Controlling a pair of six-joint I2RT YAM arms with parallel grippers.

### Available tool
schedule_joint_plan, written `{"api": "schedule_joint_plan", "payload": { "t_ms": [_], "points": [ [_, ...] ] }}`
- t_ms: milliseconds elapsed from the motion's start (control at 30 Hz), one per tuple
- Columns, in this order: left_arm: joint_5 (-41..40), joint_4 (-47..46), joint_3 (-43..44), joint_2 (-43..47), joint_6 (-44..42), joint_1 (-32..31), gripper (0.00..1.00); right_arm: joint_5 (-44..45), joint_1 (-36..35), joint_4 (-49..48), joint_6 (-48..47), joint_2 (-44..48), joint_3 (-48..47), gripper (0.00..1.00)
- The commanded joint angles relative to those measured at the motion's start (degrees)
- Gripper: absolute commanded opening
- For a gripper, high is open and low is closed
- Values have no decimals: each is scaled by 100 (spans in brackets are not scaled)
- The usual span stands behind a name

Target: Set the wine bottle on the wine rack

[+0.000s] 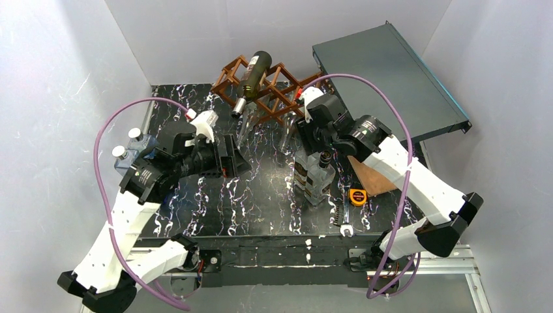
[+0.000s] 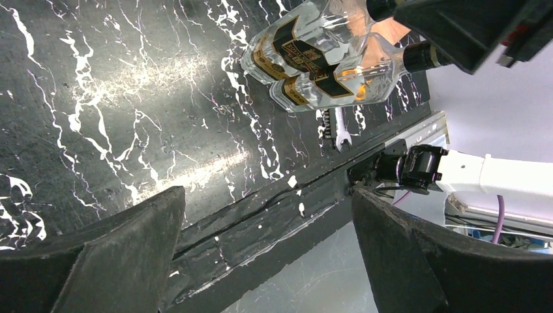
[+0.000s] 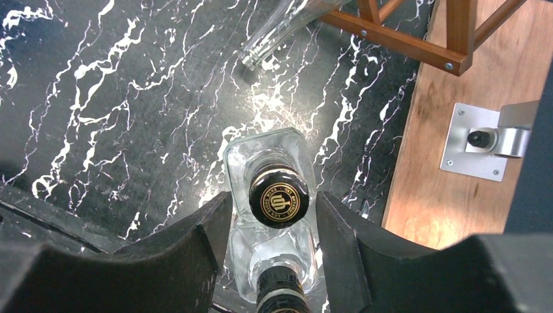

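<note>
The reddish-brown wine rack stands at the back centre, and one corner shows in the right wrist view. A dark green bottle lies on top of it, and clear bottles lie in its lower openings. Two clear square bottles with black caps stand upright on the table. My right gripper is open just above them, its fingers on either side of one bottle's black cap with gaps on both sides. My left gripper is open and empty over the table's middle left.
A large dark grey panel leans at the back right over a wooden board with a metal bracket. A tape measure and a wrench lie front right. Plastic bottles stand at the left edge.
</note>
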State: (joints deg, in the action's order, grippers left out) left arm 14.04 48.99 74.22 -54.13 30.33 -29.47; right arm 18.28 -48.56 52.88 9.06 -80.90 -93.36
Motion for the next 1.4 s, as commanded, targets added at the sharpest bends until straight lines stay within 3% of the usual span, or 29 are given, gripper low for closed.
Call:
{"api": "schedule_joint_plan", "payload": {
  "t_ms": [0, 333, 667, 1000, 1367],
  "points": [
    [-165, 239, 320, 212, -211, -23, 98, 46, -31, -412, 18, -3, 239, 58],
    [-252, 370, 387, 369, -299, -28, 98, -16, -31, -716, -359, -136, 502, 51],
    [-549, 610, 657, 457, -404, -23, 98, -513, -150, -1065, -1116, -533, 354, 35],
    [-1482, 832, 1022, 928, -399, -28, 98, -559, -887, -791, -2154, -1607, -516, 1],
    [-2718, 1156, 1465, 1621, -369, -23, 99, -785, -1699, -1055, -2853, -2939, -1417, 1]
  ]
}}
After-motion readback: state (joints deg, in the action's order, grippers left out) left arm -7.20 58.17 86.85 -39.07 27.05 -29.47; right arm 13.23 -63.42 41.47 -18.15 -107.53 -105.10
